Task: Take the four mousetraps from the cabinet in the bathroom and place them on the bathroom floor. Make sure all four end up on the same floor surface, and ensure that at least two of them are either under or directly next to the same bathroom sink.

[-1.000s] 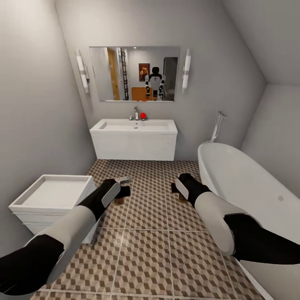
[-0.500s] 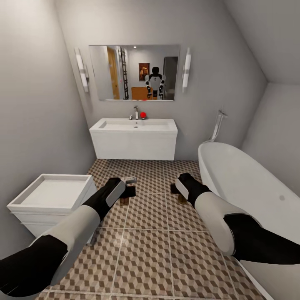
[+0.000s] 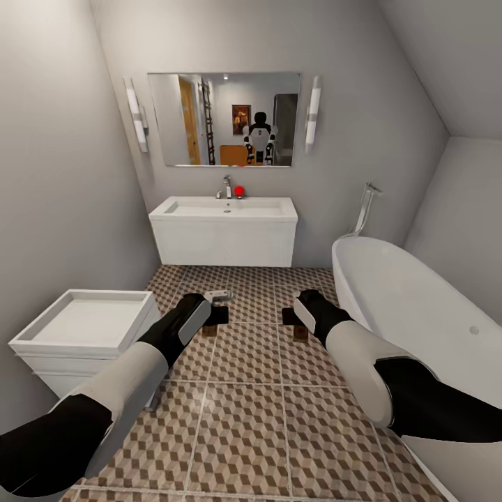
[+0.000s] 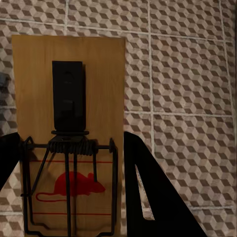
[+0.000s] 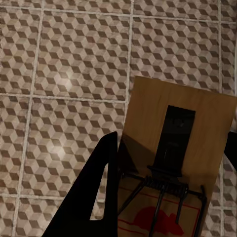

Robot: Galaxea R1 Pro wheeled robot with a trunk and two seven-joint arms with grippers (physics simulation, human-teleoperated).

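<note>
Each gripper carries a mousetrap above the bathroom floor (image 3: pixel 244 418), which has brown-and-beige cube tiles. In the left wrist view a wooden mousetrap (image 4: pixel 98 74) with a dark wire spring and a red mouse print sits between the fingers of my left gripper (image 4: pixel 69 138), which is shut on it. My right gripper (image 5: pixel 173 148) is shut on a second mousetrap (image 5: pixel 148 108). In the head view my left gripper (image 3: pixel 213 315) and right gripper (image 3: pixel 295 319) hang side by side over the tiles, a short way before the wall-hung sink (image 3: pixel 223 209). An orange-brown cabinet (image 3: pixel 233 155) shows as a reflection in the mirror.
A white cabinet stands low at the left, close to my left arm. A white bathtub (image 3: pixel 411 307) runs along the right wall. On the far sink, a red object (image 3: pixel 239 191) sits by the tap. Open tiles lie between the white cabinet, the sink and the tub.
The left arm has reached a little further toward the far sink with its mousetrap. The right arm has barely moved. The view has crept slightly forward.
</note>
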